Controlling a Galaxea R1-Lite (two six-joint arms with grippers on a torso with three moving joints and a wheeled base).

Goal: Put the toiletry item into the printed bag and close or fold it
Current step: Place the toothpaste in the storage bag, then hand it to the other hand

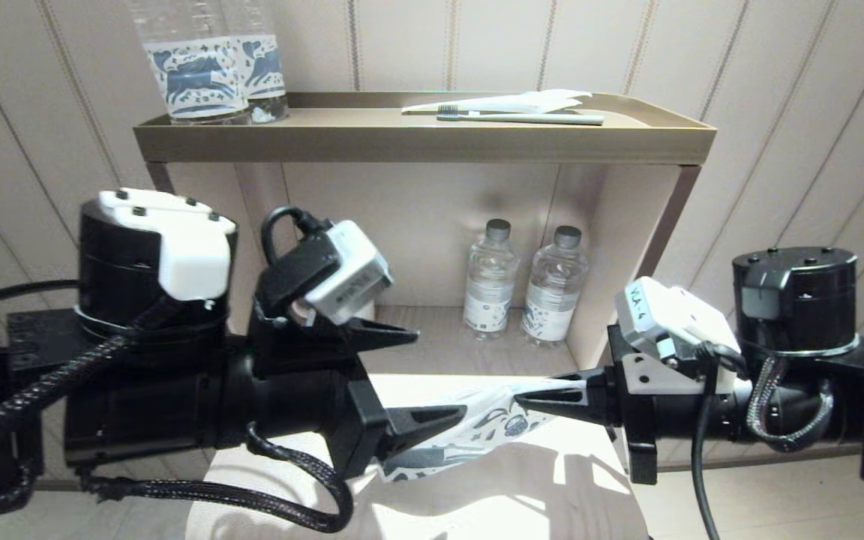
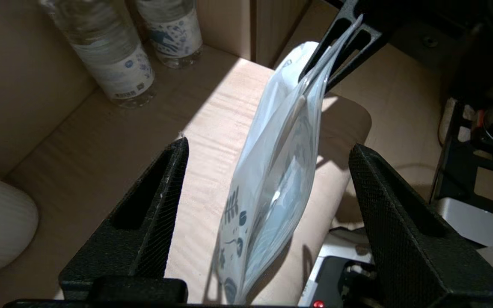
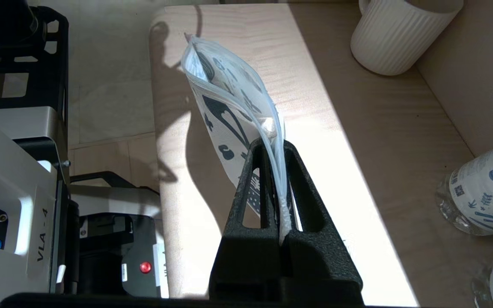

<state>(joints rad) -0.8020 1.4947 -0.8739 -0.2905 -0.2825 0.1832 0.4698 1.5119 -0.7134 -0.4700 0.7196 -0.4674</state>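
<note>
The printed bag (image 1: pixel 492 424), white with blue-grey motifs, hangs edge-up in the air over the pale wooden table (image 1: pixel 522 487). My right gripper (image 1: pixel 533 397) is shut on one end of the bag (image 3: pixel 229 107), and the pouch runs out from its fingertips (image 3: pixel 257 147). My left gripper (image 1: pixel 438 373) is open around the bag's other end (image 2: pixel 272 179), its fingers (image 2: pixel 161 192) apart on both sides and not touching the bag. I cannot tell what is inside the bag. A toothbrush (image 1: pixel 522 118) lies on the top tray (image 1: pixel 424 139).
A plain white wrapper (image 1: pixel 529 100) lies by the toothbrush. Two water bottles (image 1: pixel 192 67) stand on the tray's left. Two more bottles (image 1: pixel 490 277) stand in the shelf's niche behind the bag. A white ribbed cup (image 3: pixel 396 34) stands in the niche at the left.
</note>
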